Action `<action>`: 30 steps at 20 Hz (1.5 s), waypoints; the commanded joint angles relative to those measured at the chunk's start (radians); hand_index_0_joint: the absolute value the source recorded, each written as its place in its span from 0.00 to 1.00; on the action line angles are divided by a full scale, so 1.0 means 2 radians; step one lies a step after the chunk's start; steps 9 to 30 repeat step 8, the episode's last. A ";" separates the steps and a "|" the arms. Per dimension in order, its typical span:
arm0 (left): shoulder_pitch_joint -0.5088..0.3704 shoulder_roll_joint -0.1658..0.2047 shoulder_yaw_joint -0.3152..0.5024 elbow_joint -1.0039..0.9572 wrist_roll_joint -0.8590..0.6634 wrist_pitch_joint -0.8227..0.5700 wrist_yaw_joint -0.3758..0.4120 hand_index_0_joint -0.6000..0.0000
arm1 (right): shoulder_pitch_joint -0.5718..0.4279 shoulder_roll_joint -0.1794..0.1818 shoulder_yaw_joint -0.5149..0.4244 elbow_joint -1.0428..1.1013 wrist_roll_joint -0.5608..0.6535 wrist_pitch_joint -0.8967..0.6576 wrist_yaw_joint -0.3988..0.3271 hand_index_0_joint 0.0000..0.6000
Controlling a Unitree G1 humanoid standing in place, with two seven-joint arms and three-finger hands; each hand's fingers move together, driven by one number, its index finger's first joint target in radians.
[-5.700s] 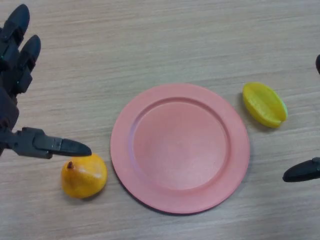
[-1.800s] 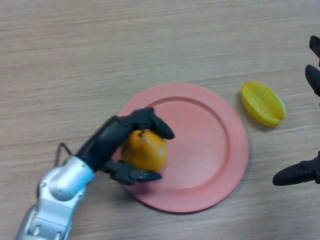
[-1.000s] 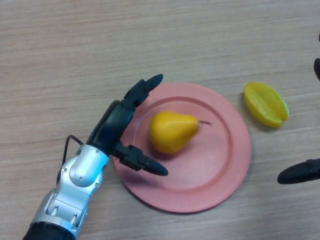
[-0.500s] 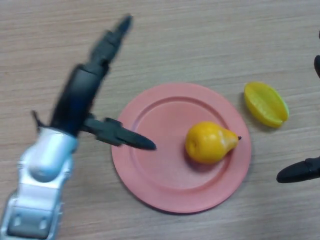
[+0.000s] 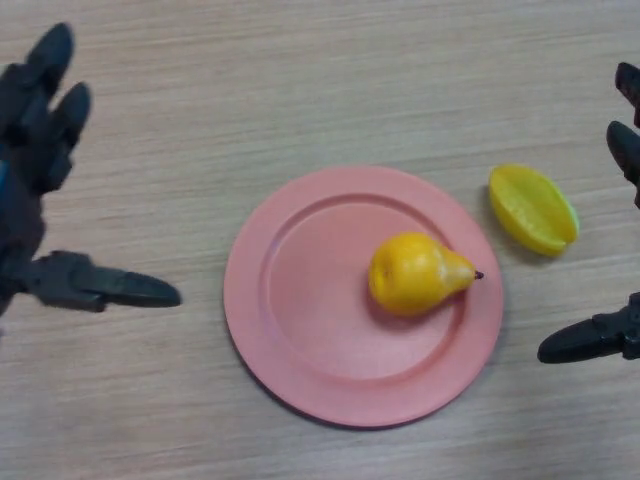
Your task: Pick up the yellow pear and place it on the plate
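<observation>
Lab-like test bench, bare wood-grain table [image 5: 300, 80]

- The left hand [image 5: 35, 190] showed at the view's left edge, its fingers straight and spread, the thumb reaching out to the right (nothing lay between thumb and fingers).
- The right hand [image 5: 612, 250] showed only in part at the view's right edge: fingertips above, the thumb lower down pointing left, held apart and holding nothing.
</observation>
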 commanded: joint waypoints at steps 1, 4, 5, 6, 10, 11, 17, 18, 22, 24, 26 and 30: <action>0.004 0.025 0.057 -0.032 -0.042 -0.040 -0.023 1.00 | -0.019 -0.014 -0.019 -0.023 0.018 -0.042 -0.021 0.00; 0.012 0.025 0.065 -0.030 -0.046 -0.052 -0.035 1.00 | -0.022 -0.013 -0.014 -0.015 0.013 -0.059 -0.023 0.00; 0.009 0.027 0.063 -0.031 -0.047 -0.047 -0.035 1.00 | -0.021 -0.013 -0.014 -0.015 0.014 -0.061 -0.024 0.00; 0.006 0.027 0.061 -0.030 -0.045 -0.048 -0.033 1.00 | -0.023 -0.013 -0.015 -0.015 0.015 -0.061 -0.026 0.00; 0.004 0.027 0.056 -0.034 -0.048 -0.043 -0.031 1.00 | -0.025 -0.015 -0.014 -0.017 0.015 -0.060 -0.028 0.00; 0.004 0.027 0.056 -0.034 -0.048 -0.043 -0.031 1.00 | -0.025 -0.015 -0.014 -0.017 0.015 -0.060 -0.028 0.00; 0.004 0.027 0.056 -0.034 -0.048 -0.043 -0.031 1.00 | -0.025 -0.015 -0.014 -0.017 0.015 -0.060 -0.028 0.00; 0.004 0.027 0.056 -0.034 -0.048 -0.043 -0.031 1.00 | -0.025 -0.015 -0.014 -0.017 0.015 -0.060 -0.028 0.00; 0.004 0.027 0.056 -0.034 -0.048 -0.043 -0.031 1.00 | -0.025 -0.015 -0.014 -0.017 0.015 -0.060 -0.028 0.00; 0.004 0.027 0.056 -0.034 -0.048 -0.043 -0.031 1.00 | -0.025 -0.015 -0.014 -0.017 0.015 -0.060 -0.028 0.00; 0.004 0.027 0.056 -0.034 -0.048 -0.043 -0.031 1.00 | -0.025 -0.015 -0.014 -0.017 0.015 -0.060 -0.028 0.00; 0.004 0.027 0.056 -0.034 -0.048 -0.043 -0.031 1.00 | -0.025 -0.015 -0.014 -0.017 0.015 -0.060 -0.028 0.00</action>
